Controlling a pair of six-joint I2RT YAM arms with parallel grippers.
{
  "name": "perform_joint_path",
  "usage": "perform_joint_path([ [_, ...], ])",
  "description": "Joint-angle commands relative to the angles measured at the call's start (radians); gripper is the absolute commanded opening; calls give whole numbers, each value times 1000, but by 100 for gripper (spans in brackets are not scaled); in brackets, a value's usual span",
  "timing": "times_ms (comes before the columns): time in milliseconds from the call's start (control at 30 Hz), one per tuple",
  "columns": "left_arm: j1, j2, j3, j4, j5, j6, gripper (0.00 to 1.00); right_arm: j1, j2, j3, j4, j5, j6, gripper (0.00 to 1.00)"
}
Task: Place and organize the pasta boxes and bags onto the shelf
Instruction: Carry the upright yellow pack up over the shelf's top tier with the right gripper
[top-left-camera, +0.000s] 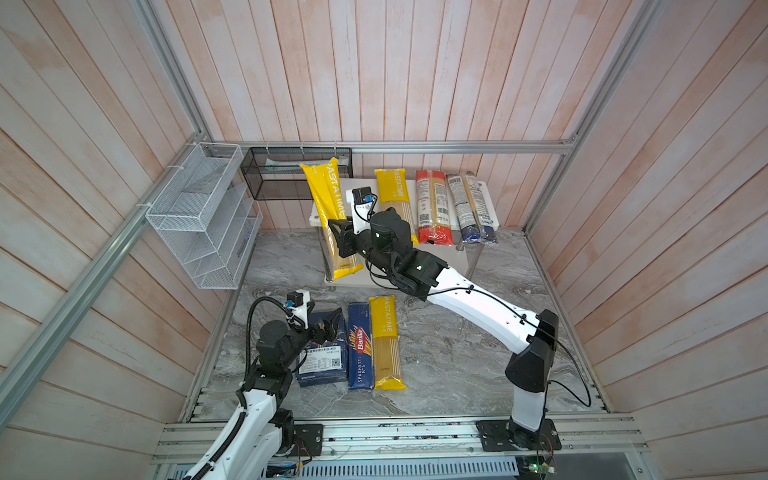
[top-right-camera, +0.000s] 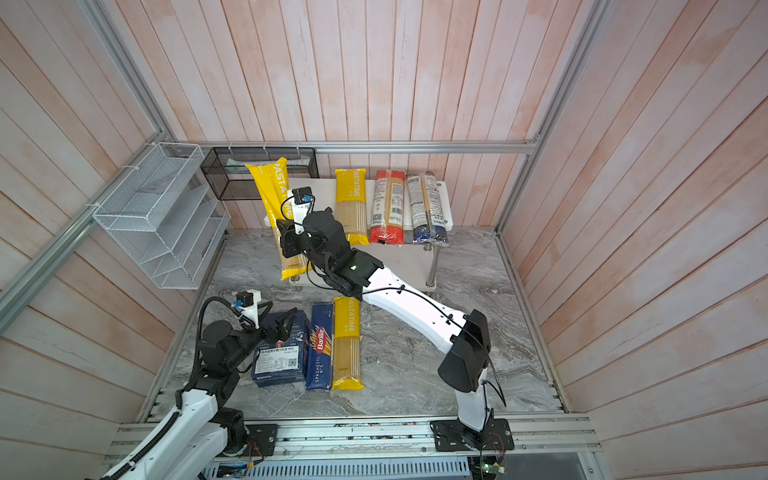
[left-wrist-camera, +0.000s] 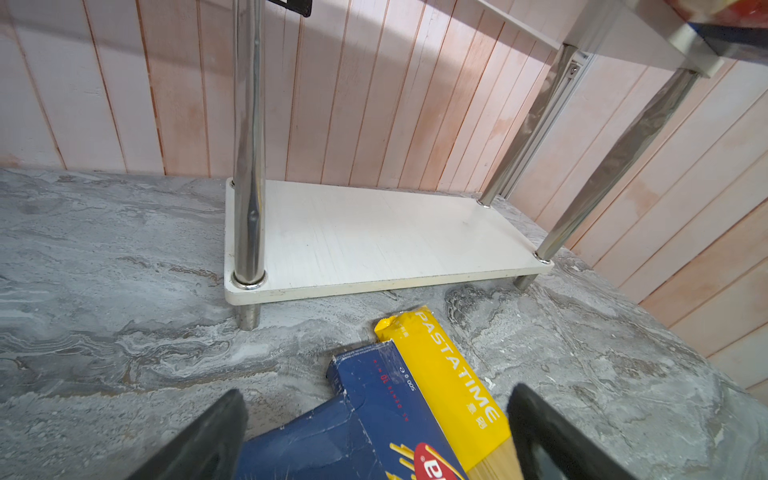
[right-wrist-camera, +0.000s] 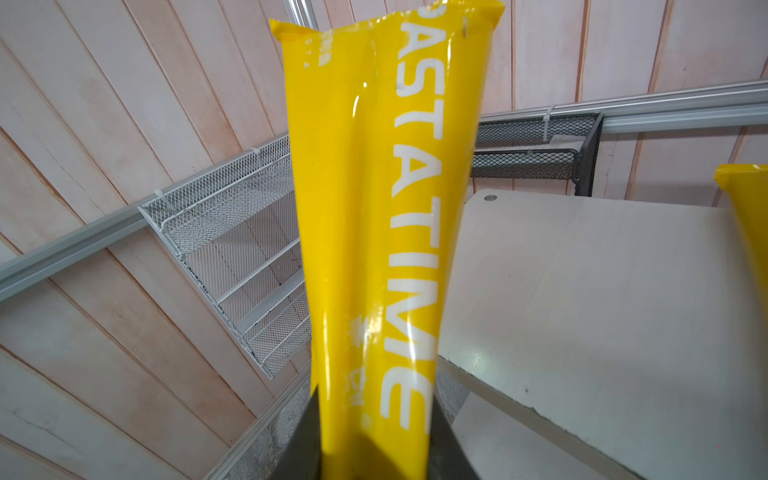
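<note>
Pasta packs on a shelf (left-wrist-camera: 374, 237) and tabletop (top-left-camera: 457, 353).
A yellow bag (top-left-camera: 392, 195), red-ended bag (top-left-camera: 434, 208) and blue-ended bag (top-left-camera: 471, 208) lie side by side on the white shelf's top board. A raised yellow bag (top-left-camera: 326, 199) tilts over its left end. A wide blue box (top-left-camera: 326, 359), narrow blue box (top-left-camera: 359, 347) and third yellow bag (top-left-camera: 384, 340) lie together toward the tabletop's front-left corner.

robot lab test cell: aluminium frame (top-left-camera: 415, 147), plank walls (top-left-camera: 374, 62), marble-print tabletop (top-left-camera: 457, 357), mounting rail (top-left-camera: 395, 434).
</note>
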Motion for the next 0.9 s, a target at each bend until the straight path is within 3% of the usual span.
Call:
perform_joint_path([
  [0,4,-7,-8,3,-13,-2,100,-12,-7,93,114,24,-5,17],
  [633,4,-8,-9,2,-19,-4,100,-54,168,397,-7,47,82,17],
  [867,4,-7,-8,0,-25,-6,100,-98,179,404,-18,31,158,17],
])
